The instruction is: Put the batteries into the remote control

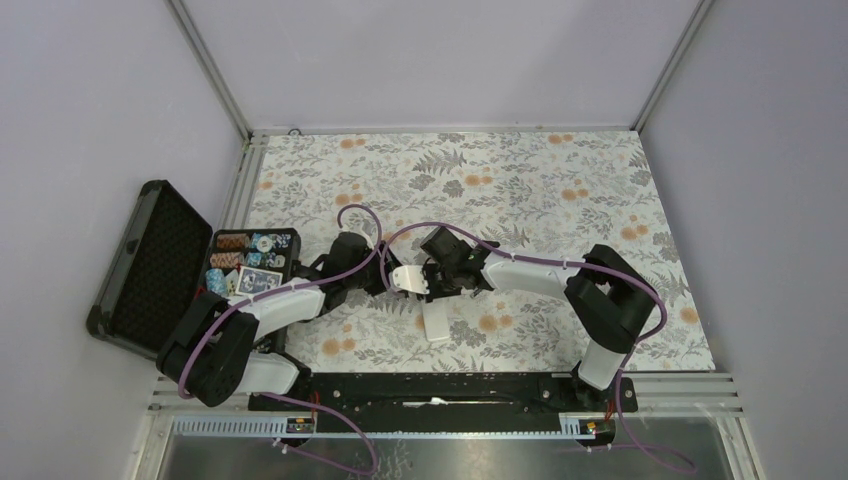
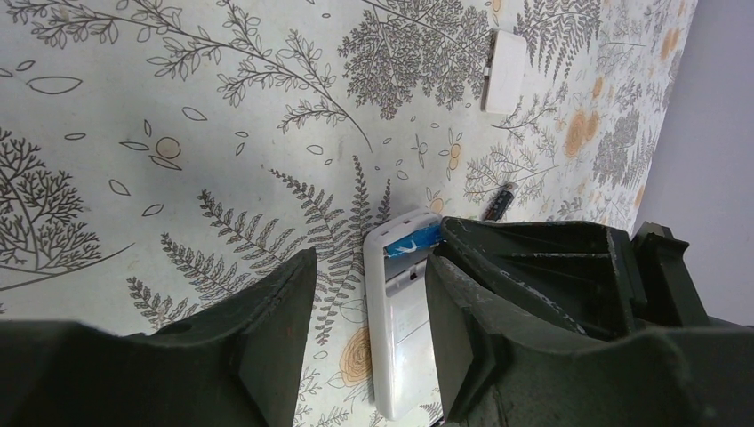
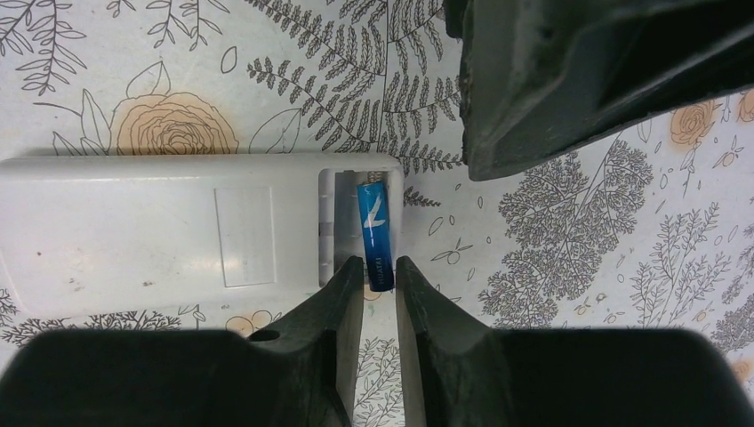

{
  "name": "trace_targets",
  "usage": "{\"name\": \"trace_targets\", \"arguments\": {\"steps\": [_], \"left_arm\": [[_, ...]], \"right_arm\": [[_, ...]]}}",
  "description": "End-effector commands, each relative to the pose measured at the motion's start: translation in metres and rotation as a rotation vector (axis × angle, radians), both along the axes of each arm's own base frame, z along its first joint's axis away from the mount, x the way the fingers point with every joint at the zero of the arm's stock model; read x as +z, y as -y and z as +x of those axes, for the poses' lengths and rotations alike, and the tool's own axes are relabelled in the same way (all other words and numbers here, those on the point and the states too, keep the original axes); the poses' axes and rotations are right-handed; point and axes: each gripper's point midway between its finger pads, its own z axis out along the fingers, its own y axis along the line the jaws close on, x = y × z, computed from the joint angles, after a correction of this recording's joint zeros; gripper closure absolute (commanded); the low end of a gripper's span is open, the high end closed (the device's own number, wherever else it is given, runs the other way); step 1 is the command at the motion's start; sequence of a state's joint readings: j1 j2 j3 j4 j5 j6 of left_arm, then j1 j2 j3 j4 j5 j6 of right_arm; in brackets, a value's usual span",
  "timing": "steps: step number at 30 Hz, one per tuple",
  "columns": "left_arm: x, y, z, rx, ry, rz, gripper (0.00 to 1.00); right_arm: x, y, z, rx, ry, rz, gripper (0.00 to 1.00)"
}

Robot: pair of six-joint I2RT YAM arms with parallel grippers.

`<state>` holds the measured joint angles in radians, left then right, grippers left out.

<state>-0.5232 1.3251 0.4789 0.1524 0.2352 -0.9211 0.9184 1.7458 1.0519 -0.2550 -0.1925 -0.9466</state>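
Note:
The white remote control (image 3: 160,233) lies back-up on the floral table, its battery bay open; it also shows in the top view (image 1: 405,278) and the left wrist view (image 2: 402,329). My right gripper (image 3: 380,267) is opening around a blue battery (image 3: 375,233) that slants with its far end in the bay and its near end between my fingertips. My left gripper (image 2: 369,267) is open and hovers beside the remote; the table shows between its left finger (image 2: 267,338) and the remote. A second battery (image 2: 500,202) lies loose on the table beyond the remote.
The white battery cover (image 1: 436,322) lies on the table near the remote, and also shows in the left wrist view (image 2: 507,60). An open black case (image 1: 150,265) with poker chips and cards (image 1: 245,262) stands at the left edge. The two grippers (image 1: 378,275) (image 1: 432,275) are close together.

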Motion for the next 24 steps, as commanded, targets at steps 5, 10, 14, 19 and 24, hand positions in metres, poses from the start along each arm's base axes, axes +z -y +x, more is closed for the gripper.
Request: {"name": "trace_targets", "arguments": {"steps": [5,10,14,19,24], "left_arm": [[0.006,0.002,0.004,-0.007,0.037,-0.03,0.49],[0.006,0.002,0.003,-0.009,0.037,-0.031,0.49],[0.006,0.002,0.004,-0.01,0.038,-0.032,0.49],[0.007,0.004,0.003,-0.019,0.035,-0.036,0.49],[0.009,0.006,0.003,-0.031,0.036,-0.046,0.49]], "right_arm": [[0.013,-0.012,0.004,-0.002,0.021,0.028,0.71],[0.027,-0.015,0.004,-0.009,0.028,0.065,0.68],[0.041,-0.015,0.003,-0.023,0.043,0.094,0.67],[0.057,-0.01,0.004,-0.07,0.062,0.124,0.66],[0.075,-0.005,0.004,-0.152,0.065,0.171,0.66]]}}
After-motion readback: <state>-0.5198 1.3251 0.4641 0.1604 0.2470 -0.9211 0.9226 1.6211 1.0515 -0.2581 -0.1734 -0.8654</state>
